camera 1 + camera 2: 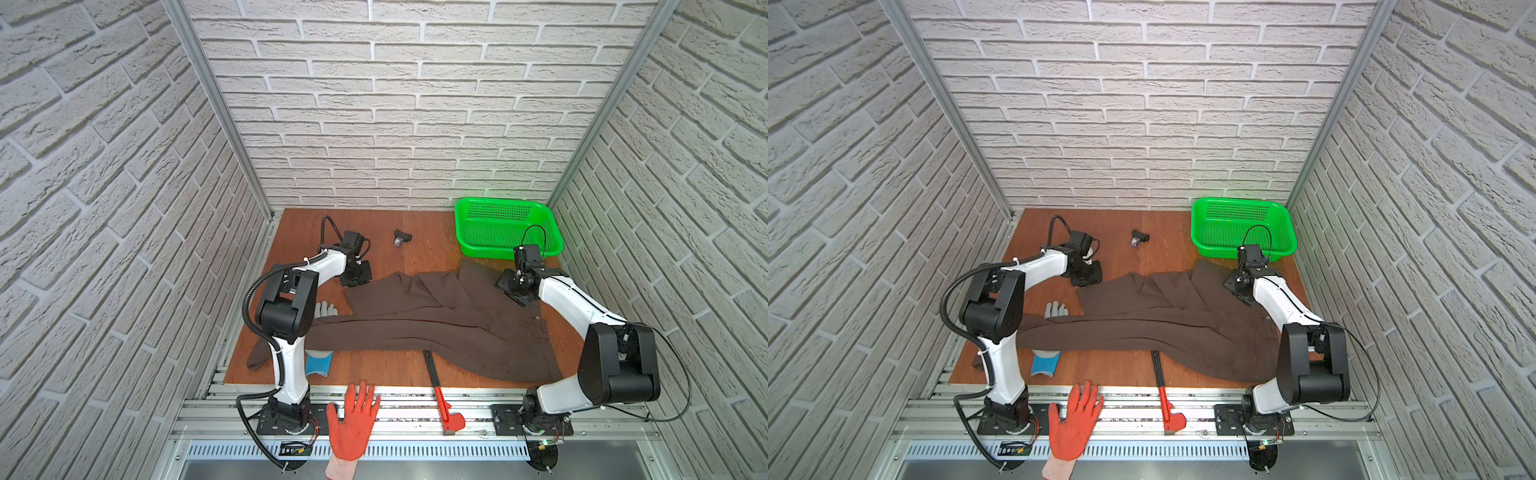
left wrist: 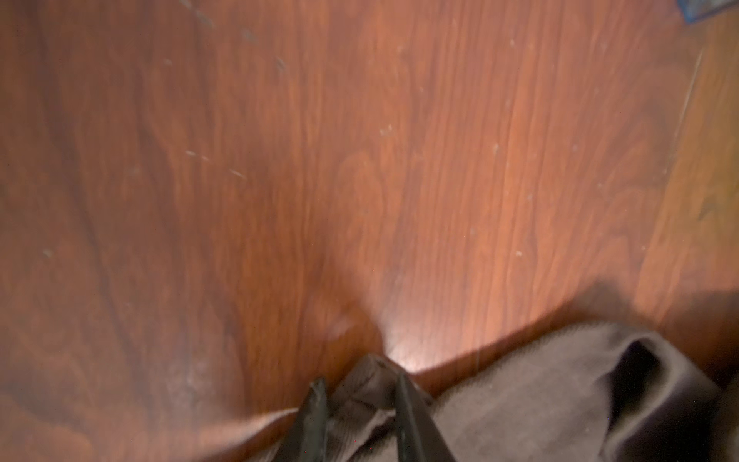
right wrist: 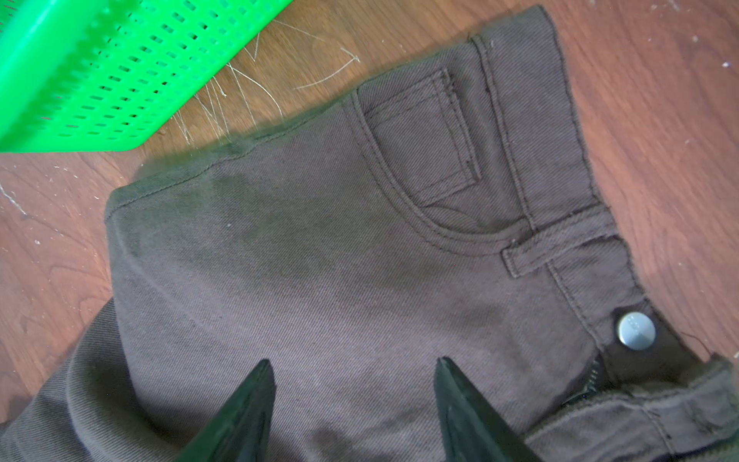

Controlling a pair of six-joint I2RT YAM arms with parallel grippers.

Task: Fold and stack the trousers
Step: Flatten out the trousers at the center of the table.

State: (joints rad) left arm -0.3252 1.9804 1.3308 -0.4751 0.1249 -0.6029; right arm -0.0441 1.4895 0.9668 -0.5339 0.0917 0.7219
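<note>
A green perforated plastic basket sits in the far right corner of the wooden table, and both top views show nothing inside it. In the right wrist view pale scratches mark the wood just beside its wall. A small black clip-like object, too small to identify, lies near the middle of the far edge. Near the front left corner lies a grey glove with a blue cuff, its middle covered. A red-headed wrench crosses the table's front edge onto the aluminium rails. An orange glove lies flat across those rails, left of the wrench. Brick-pattern walls enclose three sides.
</note>
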